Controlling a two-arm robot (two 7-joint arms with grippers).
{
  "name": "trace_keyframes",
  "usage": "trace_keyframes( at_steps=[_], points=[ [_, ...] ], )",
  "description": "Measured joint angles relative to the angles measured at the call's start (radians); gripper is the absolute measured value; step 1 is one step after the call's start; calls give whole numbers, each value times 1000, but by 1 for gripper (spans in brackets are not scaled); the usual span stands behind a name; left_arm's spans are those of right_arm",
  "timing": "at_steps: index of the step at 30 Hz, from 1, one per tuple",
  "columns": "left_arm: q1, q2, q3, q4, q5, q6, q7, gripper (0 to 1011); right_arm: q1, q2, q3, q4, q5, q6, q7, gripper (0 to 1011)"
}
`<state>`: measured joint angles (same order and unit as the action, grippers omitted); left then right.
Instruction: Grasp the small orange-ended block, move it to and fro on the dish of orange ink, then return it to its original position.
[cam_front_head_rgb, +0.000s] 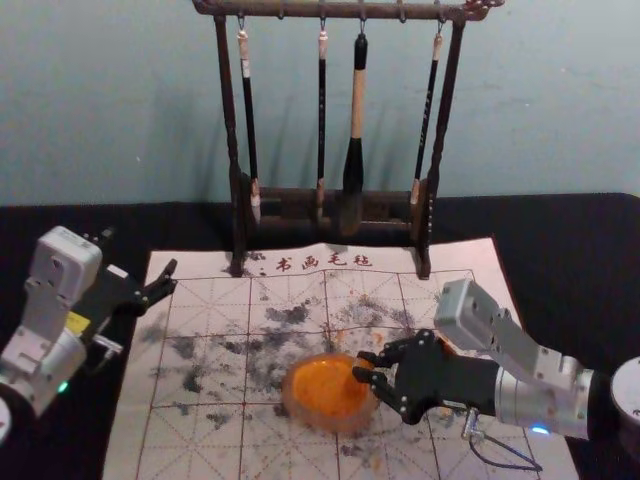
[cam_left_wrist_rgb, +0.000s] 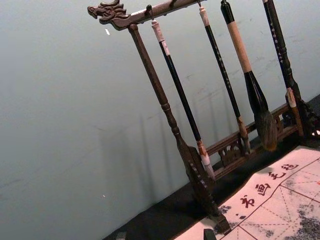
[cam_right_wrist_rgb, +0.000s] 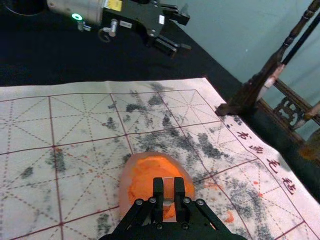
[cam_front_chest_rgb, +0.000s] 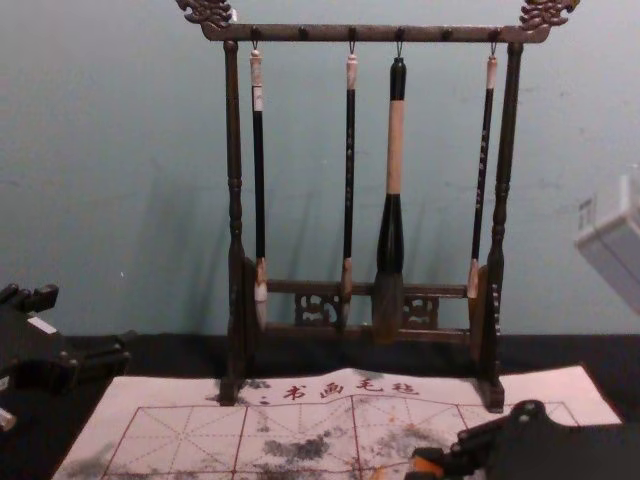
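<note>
Head view, right gripper clasping block at dish, unclenched left gripper by mat, rack behind

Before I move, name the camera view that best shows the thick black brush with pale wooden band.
Chest view: the brush hangs whole, upright, nothing before it. Head view: whole, smaller. Left wrist view: slanted, top cropped. Right wrist view: part, at the edge.

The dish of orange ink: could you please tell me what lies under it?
The stained, gridded mat spreads around the dish, which appears to rest on it; the patch directly beneath is covered from view.
</note>
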<state>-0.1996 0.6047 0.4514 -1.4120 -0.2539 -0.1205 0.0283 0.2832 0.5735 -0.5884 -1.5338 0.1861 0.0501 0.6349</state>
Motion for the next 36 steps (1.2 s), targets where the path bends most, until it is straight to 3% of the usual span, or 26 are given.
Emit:
trace_keyframes(
  at_steps=[18, 36],
  points=[
    [0, 0, 0, 0, 0, 0, 0, 1002, -18, 19, -21, -35, 4, -10, 28, 91],
    [0, 0, 0, 0, 0, 0, 0, 1001, 33, -24, -55, 7, -24, -5, 30, 91]
  ],
)
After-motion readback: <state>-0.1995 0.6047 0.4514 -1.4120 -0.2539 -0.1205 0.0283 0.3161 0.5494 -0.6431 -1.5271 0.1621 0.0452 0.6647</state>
